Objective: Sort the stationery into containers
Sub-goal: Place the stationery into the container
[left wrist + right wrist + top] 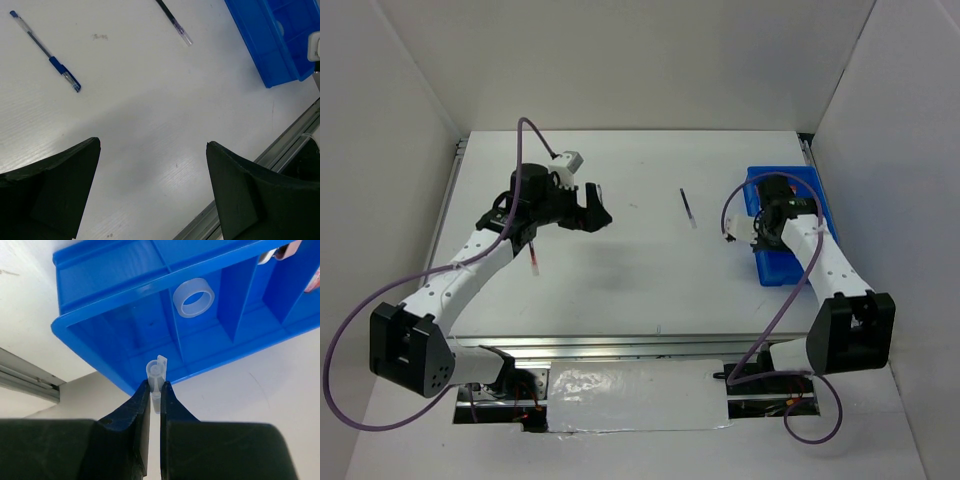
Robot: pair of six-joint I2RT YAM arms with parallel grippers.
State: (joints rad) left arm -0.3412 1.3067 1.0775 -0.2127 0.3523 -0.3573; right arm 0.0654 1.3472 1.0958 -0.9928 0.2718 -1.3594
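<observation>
Tightly around clear cap (156, 369), right claw (155, 388).

The left arm (460, 275) and right arm (830, 262) share white tubular links, chunky black joint housings (410, 345) and a loose purple cable (520, 150). The left claw (152, 145) has broad matte-black wedge fingers (55, 185); the right claw (155, 386) has dark ones with a blue sheen, tapering to narrow tips.
</observation>
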